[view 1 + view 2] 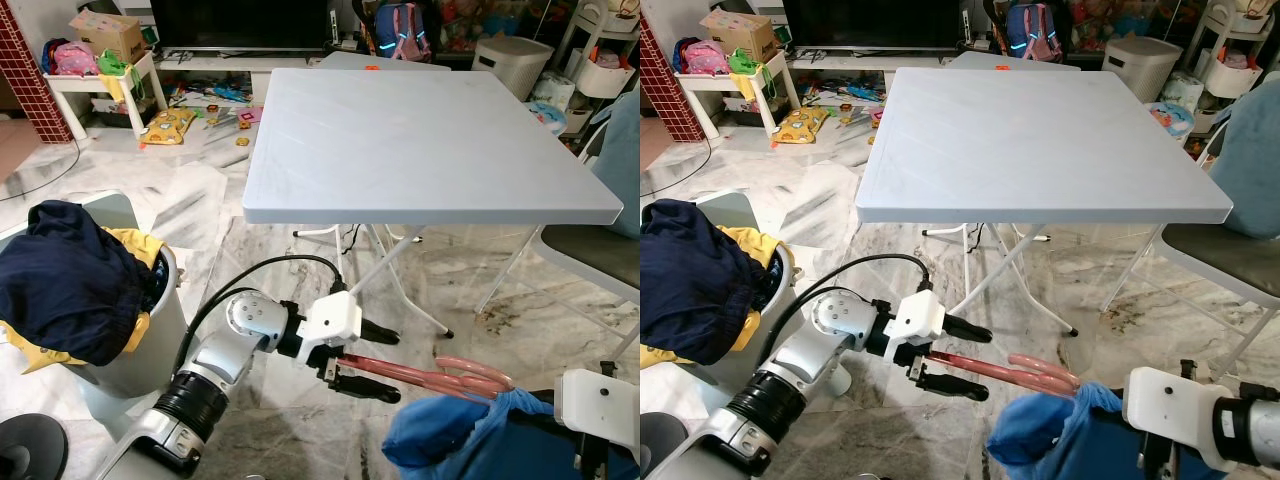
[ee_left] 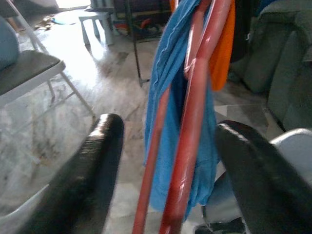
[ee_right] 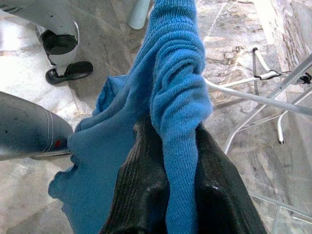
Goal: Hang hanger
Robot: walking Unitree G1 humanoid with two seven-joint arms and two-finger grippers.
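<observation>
A pink hanger lies level above the floor, low in front of me, its far end tucked into a blue garment. My left gripper is open, one black finger above and one below the hanger's near end. In the left wrist view the hanger's rods run between the two fingers with a gap on each side. My right gripper is shut on a fold of the blue garment. Its white wrist shows at the lower right.
A white folding table stands straight ahead, its crossed legs just beyond the hanger. A laundry basket heaped with navy and yellow clothes is at my left. A grey chair stands to the right. Toys and shelves crowd the back.
</observation>
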